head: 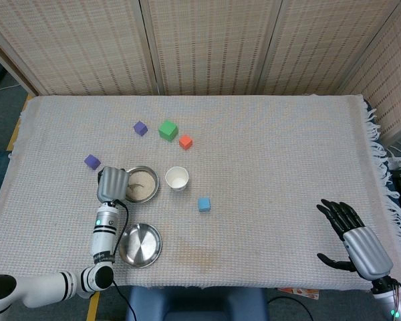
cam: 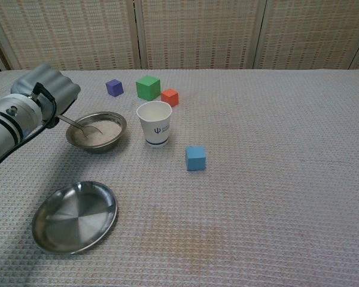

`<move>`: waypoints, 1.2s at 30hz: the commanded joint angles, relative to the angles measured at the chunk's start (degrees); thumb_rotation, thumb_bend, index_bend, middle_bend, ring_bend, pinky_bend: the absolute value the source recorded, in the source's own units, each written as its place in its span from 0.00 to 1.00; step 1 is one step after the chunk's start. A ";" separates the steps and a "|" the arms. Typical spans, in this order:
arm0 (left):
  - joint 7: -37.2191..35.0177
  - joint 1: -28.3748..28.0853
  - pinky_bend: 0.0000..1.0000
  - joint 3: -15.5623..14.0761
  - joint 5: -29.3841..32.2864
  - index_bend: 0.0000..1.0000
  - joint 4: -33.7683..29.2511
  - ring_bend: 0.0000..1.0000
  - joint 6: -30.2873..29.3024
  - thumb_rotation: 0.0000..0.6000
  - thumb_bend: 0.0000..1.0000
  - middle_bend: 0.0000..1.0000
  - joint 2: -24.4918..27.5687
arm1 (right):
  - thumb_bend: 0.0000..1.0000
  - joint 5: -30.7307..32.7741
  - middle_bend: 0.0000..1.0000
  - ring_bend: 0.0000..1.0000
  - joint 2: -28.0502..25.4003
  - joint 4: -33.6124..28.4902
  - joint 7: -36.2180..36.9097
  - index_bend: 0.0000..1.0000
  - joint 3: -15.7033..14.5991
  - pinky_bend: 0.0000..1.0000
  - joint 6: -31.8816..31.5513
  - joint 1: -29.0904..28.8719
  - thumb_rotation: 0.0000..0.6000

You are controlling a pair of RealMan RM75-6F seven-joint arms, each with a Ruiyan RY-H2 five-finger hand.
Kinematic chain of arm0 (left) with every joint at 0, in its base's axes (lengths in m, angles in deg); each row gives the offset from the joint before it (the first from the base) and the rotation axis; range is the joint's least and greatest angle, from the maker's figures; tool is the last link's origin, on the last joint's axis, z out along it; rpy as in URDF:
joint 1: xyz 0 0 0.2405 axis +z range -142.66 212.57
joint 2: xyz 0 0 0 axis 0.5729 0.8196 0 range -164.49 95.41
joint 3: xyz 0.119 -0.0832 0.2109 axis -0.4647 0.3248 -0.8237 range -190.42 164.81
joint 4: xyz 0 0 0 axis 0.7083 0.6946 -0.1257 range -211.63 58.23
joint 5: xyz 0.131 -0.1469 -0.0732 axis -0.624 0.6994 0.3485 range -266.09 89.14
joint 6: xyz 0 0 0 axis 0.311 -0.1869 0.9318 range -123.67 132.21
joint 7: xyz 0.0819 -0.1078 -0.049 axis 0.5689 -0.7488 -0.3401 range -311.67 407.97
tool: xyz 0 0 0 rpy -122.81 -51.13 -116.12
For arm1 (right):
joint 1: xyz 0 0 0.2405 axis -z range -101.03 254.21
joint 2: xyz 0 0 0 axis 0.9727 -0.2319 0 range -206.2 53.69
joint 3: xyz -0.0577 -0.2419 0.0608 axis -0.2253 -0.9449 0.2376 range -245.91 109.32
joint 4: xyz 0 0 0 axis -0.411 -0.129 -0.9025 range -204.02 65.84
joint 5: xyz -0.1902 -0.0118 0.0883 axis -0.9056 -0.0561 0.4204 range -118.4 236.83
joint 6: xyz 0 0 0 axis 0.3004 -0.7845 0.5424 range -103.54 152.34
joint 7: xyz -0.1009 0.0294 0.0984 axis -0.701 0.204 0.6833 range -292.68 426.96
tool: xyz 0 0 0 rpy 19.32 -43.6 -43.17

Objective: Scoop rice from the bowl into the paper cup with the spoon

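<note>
Left robot hand (cam: pixel 46 89) sat at the bowl's (cam: pixel 96 131) left edge, fingers wrapped round the spoon (cam: pixel 81 125) handle. Spoon ran down & right from the hand, its head resting in the rice (cam: pixel 102 131) inside the bowl. In head view the same hand (head: pixel 111 184) covered the bowl's (head: pixel 142 184) left rim; spoon hardly visible there.

Cup (cam: pixel 155 122) stood upright just right of the bowl, apart from it, w/ a small dark logo on its side. Head view showed the cup (head: pixel 177 178) from above; couldn't tell if any rice was inside.

Right robot hand (head: pixel 351 233) was at the desk's (head: pixel 274 154) near-right corner, well away from everything, fingers spread & holding nothing. Not seen in chest view.

Steel plate (cam: pixel 75 216) lay nearer the robot than the bowl, near the desk's front edge. Blue cube (cam: pixel 195 158) sat right of the cup and a bit nearer. Behind the cup: green cube (cam: pixel 148 87) & red cube (cam: pixel 170 97) just beside each other, purple cube (cam: pixel 114 88) further left. 2nd purple cube (head: pixel 91 161) left of the bowl, head view only.
</note>
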 commanded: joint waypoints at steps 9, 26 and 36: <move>-12.12 -0.15 1.00 8.53 17.86 0.65 -9.75 1.00 12.20 1.00 0.38 1.00 11.89 | 0.07 0.71 0.00 0.00 0.21 -0.08 -0.59 0.00 0.19 0.00 0.79 -0.28 1.00; -21.56 -6.04 1.00 6.18 29.95 0.65 -14.55 1.00 18.62 1.00 0.38 1.00 20.06 | 0.07 0.71 0.00 0.00 0.46 -0.12 -1.01 0.00 0.10 0.00 1.40 -0.60 1.00; -20.49 -12.61 1.00 6.67 36.28 0.65 -15.22 1.00 18.03 1.00 0.38 1.00 21.40 | 0.07 1.16 0.00 0.00 0.50 -0.02 -0.93 0.00 0.15 0.00 2.10 -0.93 1.00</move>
